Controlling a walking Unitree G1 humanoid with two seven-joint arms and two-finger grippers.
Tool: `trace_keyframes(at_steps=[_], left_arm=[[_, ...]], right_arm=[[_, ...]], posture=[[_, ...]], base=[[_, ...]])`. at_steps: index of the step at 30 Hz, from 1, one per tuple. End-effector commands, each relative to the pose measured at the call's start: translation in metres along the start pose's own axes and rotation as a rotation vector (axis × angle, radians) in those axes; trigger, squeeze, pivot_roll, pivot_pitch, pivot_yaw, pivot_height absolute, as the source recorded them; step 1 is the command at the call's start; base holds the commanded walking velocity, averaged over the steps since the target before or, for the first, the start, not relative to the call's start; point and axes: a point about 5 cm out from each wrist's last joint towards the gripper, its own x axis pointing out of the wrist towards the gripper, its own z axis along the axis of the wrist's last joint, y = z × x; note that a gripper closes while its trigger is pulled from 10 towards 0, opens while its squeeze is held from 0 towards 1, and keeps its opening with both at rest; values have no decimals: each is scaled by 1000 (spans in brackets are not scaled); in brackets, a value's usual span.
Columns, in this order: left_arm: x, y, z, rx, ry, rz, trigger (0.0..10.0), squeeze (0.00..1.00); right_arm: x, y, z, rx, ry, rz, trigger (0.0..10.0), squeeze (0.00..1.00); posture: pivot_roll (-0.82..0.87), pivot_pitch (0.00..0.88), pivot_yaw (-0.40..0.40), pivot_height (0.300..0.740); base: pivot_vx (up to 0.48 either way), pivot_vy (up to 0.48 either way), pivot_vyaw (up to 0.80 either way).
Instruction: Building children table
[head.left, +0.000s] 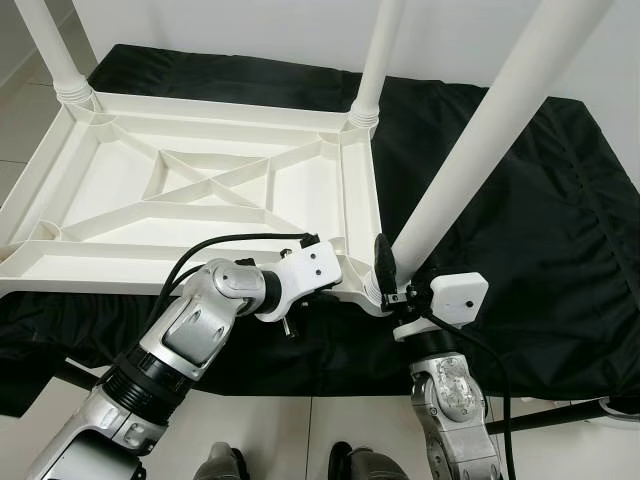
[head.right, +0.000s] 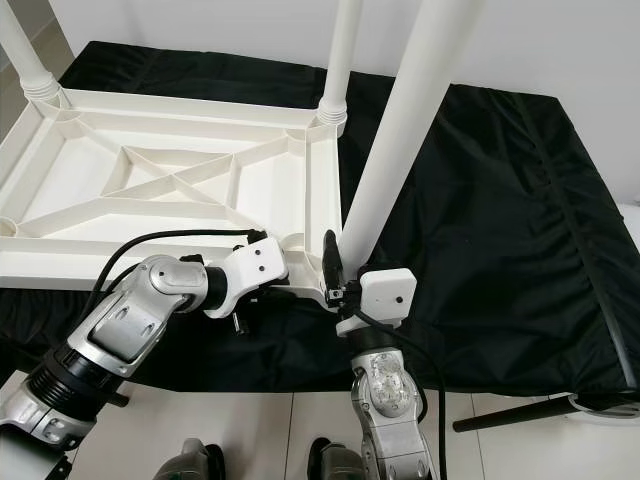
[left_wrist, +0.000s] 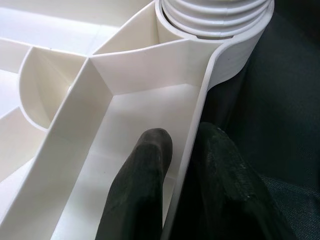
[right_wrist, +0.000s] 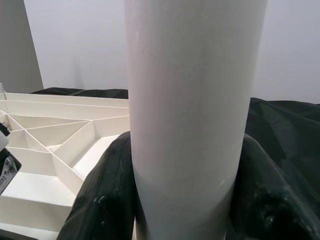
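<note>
The right gripper (head.left: 385, 268) is clamped around the near leg (head.left: 470, 150), its two black fingers (right_wrist: 100, 200) wrapping the white tube from either side just above the threaded socket (left_wrist: 215, 20) at the near right corner of the upturned tabletop (head.left: 180, 190). That leg's long axis rises from the socket and leans a little away from the tabletop, towards the robot's right, so I judge the coming move turns on this line: the leg must stand square to the socket before any twisting will seat the thread. The left gripper (head.left: 345, 285) sits just beside the same corner, pinching the tabletop's outer rim wall (left_wrist: 192, 150), one finger inside the rib compartment and the other outside against the black cloth (head.left: 540, 250); it seems to be steadying the tabletop while the right arm, the only one on the leg, does the turning. The tabletop lies underside up on the black cloth, its diagonal ribs crossing towards the middle. Two more legs are set at the far corners, the far left leg (head.left: 45, 45) and the far right leg (head.left: 375, 55), both roughly upright; the near left corner of the tabletop is cut off at the left edge of the head view. I can read no brand, label or writing on the table parts; a small marked tag at the edge of the right wrist view is too cropped to make out.
</note>
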Motion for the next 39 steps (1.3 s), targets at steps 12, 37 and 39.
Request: trace_keyframes(at_steps=[12,37,39], left_arm=[[-8,7,10,51,-16,54,10000,0],[-10,8,12,51,-17,59,10000,0],[-10,9,12,51,-18,61,10000,0]], right_arm=[[-17,-14,-39,-3,261,-164,10000,0],[-25,-24,-69,25,495,-213,10000,0],[-33,-27,-76,-3,530,-220,10000,0]], posture=[[13,165,-42,740],[19,177,-39,740],[18,179,-37,740]], base=[[0,0,0],[0,0,0],[0,0,0]])
